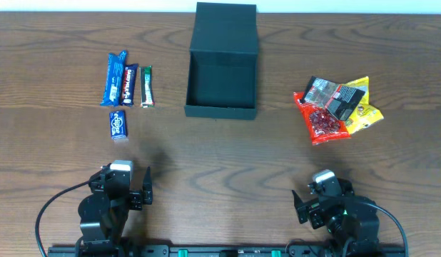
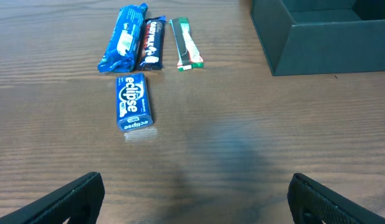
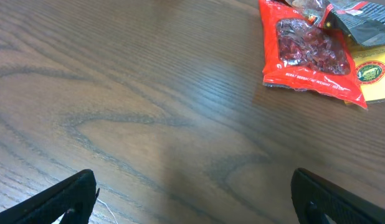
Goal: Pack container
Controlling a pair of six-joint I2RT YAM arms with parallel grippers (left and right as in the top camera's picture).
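Observation:
The dark green-black container stands open at the table's far middle, its flap lid folded back; its corner shows in the left wrist view. Left of it lie a blue bar, a dark bar, a thin green-and-white stick and a blue eclipse packet, also in the left wrist view. At the right lie a red snack bag, a black packet and a yellow packet. My left gripper and right gripper are open and empty near the front edge.
The red bag and yellow packet show at the top right of the right wrist view. Both arm bases sit at the table's front edge with black cables beside them.

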